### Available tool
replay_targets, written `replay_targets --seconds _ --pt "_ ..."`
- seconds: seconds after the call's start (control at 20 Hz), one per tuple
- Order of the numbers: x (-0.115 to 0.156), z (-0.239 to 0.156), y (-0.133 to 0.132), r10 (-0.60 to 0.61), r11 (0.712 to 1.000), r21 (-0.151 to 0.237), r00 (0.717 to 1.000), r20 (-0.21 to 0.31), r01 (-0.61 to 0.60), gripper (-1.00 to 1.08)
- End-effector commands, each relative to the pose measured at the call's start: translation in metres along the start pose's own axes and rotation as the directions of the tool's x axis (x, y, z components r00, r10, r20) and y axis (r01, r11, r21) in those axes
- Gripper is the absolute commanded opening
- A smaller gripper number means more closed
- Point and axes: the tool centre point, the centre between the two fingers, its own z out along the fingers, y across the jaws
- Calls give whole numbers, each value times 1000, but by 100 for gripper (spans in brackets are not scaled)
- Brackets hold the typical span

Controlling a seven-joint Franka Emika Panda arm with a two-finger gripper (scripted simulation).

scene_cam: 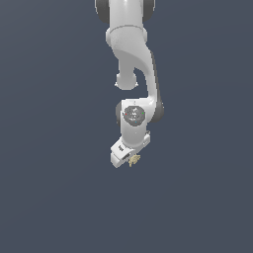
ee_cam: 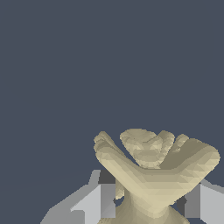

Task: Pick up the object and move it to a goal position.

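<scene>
Tan pronged object (gripper-held)

You can't see the base of the tan-yellow pronged object in the wrist view: it runs off the picture's edge between the grey fingers, which are cropped too. In the exterior view the same object is too small to make out its prongs, and the white gripper hides whichever fingertips touch it. The white arm is cut off at the top edge.
</scene>
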Motion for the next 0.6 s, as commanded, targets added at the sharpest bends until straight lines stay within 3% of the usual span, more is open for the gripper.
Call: replay_targets --seconds 0.0,0.55 --pt "0 0 0 0 1000 0 1000 0 0 -100" --pt "-19 -29 1 0 1000 0 1000 0 0 -100"
